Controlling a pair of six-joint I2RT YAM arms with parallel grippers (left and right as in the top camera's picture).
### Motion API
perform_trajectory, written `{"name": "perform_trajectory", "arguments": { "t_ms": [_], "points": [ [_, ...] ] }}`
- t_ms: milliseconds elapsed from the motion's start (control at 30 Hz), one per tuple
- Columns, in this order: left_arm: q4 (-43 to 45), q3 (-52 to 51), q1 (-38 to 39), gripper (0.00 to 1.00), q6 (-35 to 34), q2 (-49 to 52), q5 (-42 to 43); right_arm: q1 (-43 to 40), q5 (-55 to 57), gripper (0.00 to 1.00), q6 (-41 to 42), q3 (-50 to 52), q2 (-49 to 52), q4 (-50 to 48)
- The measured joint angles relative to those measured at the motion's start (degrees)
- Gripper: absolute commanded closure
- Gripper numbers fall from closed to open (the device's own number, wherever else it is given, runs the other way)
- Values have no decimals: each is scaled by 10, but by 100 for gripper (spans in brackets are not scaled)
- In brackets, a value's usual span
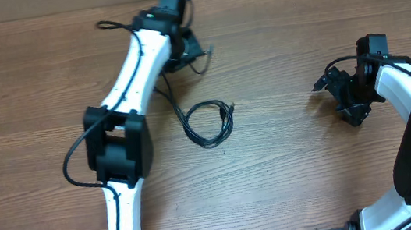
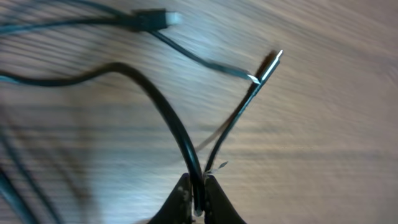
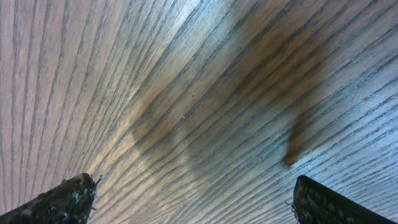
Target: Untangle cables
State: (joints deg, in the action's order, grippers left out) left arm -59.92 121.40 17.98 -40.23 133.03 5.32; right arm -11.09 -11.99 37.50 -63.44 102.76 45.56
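Here, the left gripper [image 1: 184,53] sits toward twelve o'clock on the wooden table [image 1: 315,172], its jaws pinched together on a thin black cable [image 2: 165,106]. The left wrist view shows two strands running up out of the closed tips. One ends in a slim plug [image 2: 271,62] at one o'clock, and a wider connector [image 2: 155,18] lies at eleven. Gripping the cord near that end likely serves to draw it free of the rest. At five o'clock from that gripper, near the table's centre, the remaining length lies in a loose coil [image 1: 208,122], joined to the gripped part by more than one strand. Toward three o'clock, the right gripper [image 1: 345,96] hangs with its fingers [image 3: 62,202] spread wide over bare wood, holding nothing. It seems parked clear so the pull has room.
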Motion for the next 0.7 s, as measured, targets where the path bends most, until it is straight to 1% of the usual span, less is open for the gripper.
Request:
{"name": "perform_trajectory", "arguments": {
  "t_ms": [33, 67, 133, 167, 200, 300, 400, 500, 533, 567, 600, 667, 700],
  "points": [
    [-3, 0, -11, 64, -1, 0, -4, 0, 0, 0, 0, 0, 0, 0],
    [-4, 0, -19, 46, -2, 0, -9, 0, 0, 0, 0, 0, 0, 0],
    [-5, 0, -33, 15, -6, 0, -14, 0, 0, 0, 0, 0, 0, 0],
    [-5, 0, -38, 3, -5, 0, -15, 0, 0, 0, 0, 0, 0, 0],
    [-4, 0, -42, 0, -3, 0, -15, 0, 0, 0, 0, 0, 0, 0],
    [-1, 2, -50, 0, 19, 0, 3, 0, 0, 0, 0, 0, 0, 0],
    [-32, 29, -53, 0, 70, 0, 41, 0, 0, 0, 0, 0, 0, 0],
    [-92, 83, -52, 8, 129, 0, 77, 0, 0, 0, 0, 0, 0, 0],
    [-112, 103, -52, 14, 149, 0, 87, 0, 0, 0, 0, 0, 0, 0],
    [-134, 120, -49, 23, 170, 0, 93, 0, 0, 0, 0, 0, 0, 0],
    [-147, 129, -48, 33, 184, -1, 98, 0, 0, 0, 0, 0, 0, 0],
    [-176, 137, -42, 57, 216, -2, 104, 0, 0, 0, 0, 0, 0, 0],
    [-191, 138, -38, 65, 229, -2, 106, 0, 0, 0, 0, 0, 0, 0]
  ]
}}
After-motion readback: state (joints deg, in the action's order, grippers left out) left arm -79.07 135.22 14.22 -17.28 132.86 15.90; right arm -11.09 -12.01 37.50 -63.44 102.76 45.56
